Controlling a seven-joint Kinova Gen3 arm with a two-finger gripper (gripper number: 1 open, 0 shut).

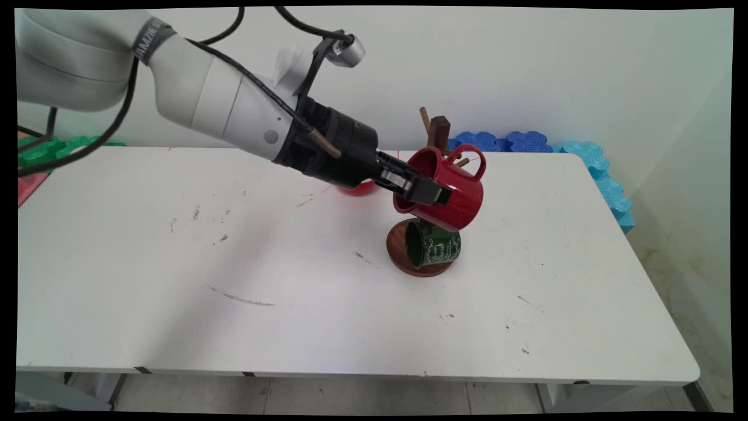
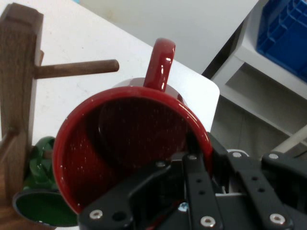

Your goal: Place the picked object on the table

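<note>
A: Red mug [image 1: 447, 190] clamped at rim by gripper [image 1: 422, 190], off table, above green mug [image 1: 433, 247] on wooden mug tree [image 1: 438, 131].
B: Hand cam adds: one finger [image 2: 199, 177] inside rim, peg [image 2: 76, 68] beside handle.

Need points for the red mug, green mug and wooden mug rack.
red mug [image 1: 461, 202], main view, on its outer side wall.
green mug [image 1: 441, 248], main view, on its patterned side.
wooden mug rack [image 2: 17, 72], hand view, on the upright post.
</note>
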